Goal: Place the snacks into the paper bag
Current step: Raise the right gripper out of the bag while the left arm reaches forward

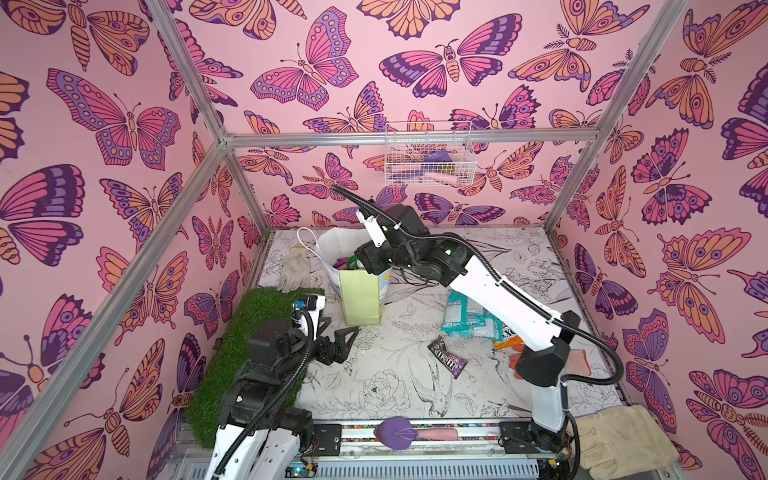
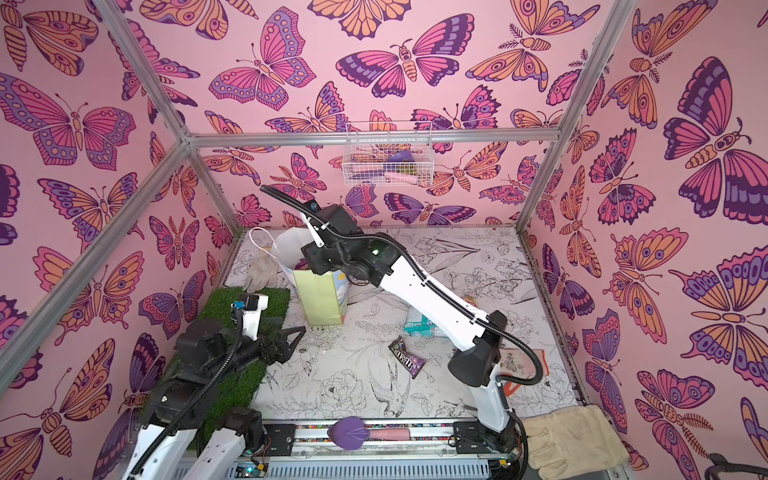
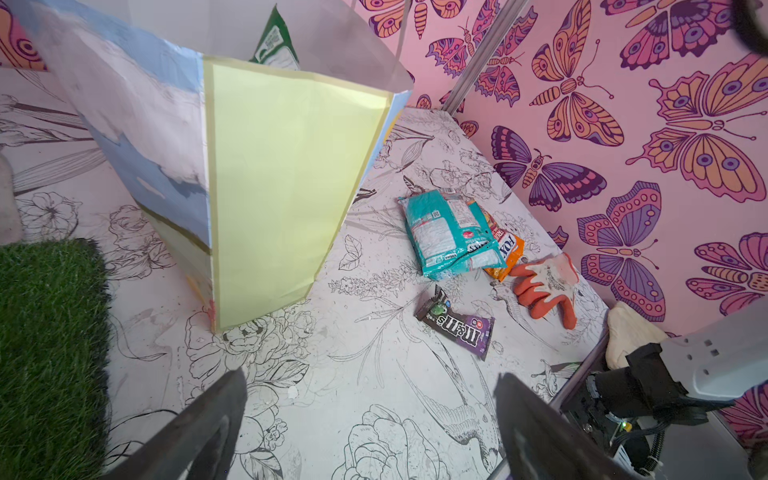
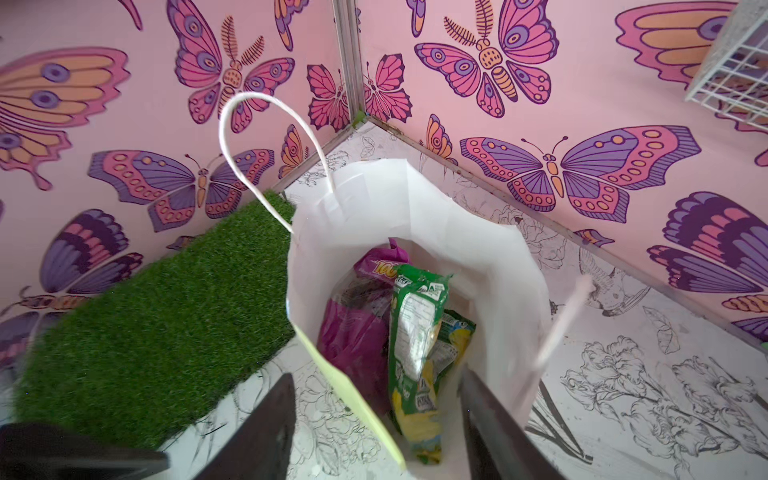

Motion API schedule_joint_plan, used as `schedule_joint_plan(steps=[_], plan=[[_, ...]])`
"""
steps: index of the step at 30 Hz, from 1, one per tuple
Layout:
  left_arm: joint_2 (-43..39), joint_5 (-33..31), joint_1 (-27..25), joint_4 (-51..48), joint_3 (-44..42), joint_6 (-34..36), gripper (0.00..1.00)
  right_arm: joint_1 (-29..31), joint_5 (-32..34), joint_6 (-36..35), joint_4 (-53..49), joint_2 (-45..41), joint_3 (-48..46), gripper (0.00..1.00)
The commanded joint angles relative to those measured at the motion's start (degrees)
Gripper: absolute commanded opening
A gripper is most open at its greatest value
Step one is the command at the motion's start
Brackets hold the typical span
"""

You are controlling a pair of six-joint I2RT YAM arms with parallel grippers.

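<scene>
The paper bag (image 1: pixel 359 299) (image 2: pixel 322 301) stands upright at the back left of the table, its mouth open. In the right wrist view it (image 4: pixel 415 208) holds a purple pouch (image 4: pixel 353 340) and two green packets (image 4: pixel 415 332) (image 4: pixel 455 336). My right gripper (image 4: pixel 376 376) (image 1: pixel 368 259) hovers over the bag's mouth, open, with the jaws apart from the green packet below them. Teal packets (image 1: pixel 467 318) (image 3: pixel 444 232), an orange Fox's bag (image 3: pixel 505 253) and an M&M's packet (image 1: pixel 451 357) (image 3: pixel 457 326) lie on the table. My left gripper (image 3: pixel 371 376) (image 1: pixel 338 328) is open and empty in front of the bag.
A green grass mat (image 1: pixel 257 340) lies along the left edge. A grey-white glove (image 1: pixel 295 270) lies behind it. An orange glove (image 3: pixel 548 286) sits next to the Fox's bag. A wire basket (image 1: pixel 428 162) hangs on the back wall. A beige glove (image 1: pixel 619 440) lies at the front right.
</scene>
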Motion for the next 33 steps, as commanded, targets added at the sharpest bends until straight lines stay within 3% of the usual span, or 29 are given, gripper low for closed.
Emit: schedule_joint_plan(steps=[1,6,12,22,28,33], plan=[[1.0,-1.2,-2.0,1.4,-0.3,-0.4,0.95,0.4,-1.1,0.2,3.0,-5.8,-3.7,0.69],[1.5,-4.1,-6.2,1.5,0.4,-1.8,0.95,0.4,1.5,0.0,5.4,-12.6,-11.6,0.85],[5.7,-11.0,-15.1,2.5,2.5,-3.4,0.94,0.4,7.0,-0.4,8.3,-20.4,-22.1,0.99],[19.0,-28.3,-34.6,5.8,6.2,-3.3,0.93,-1.3,17.5,-1.2,14.2,-34.5,-39.4,0.99],[27.9,-31.4,-40.7,8.8,9.6,-2.8,0.92,-8.0,17.6,4.5,15.0,-42.9,-49.3,0.99],[33.4,-31.4,-42.9,11.9,11.1,-2.9,0.92,-12.7,17.0,7.2,14.7,-48.3,-55.9,0.99]])
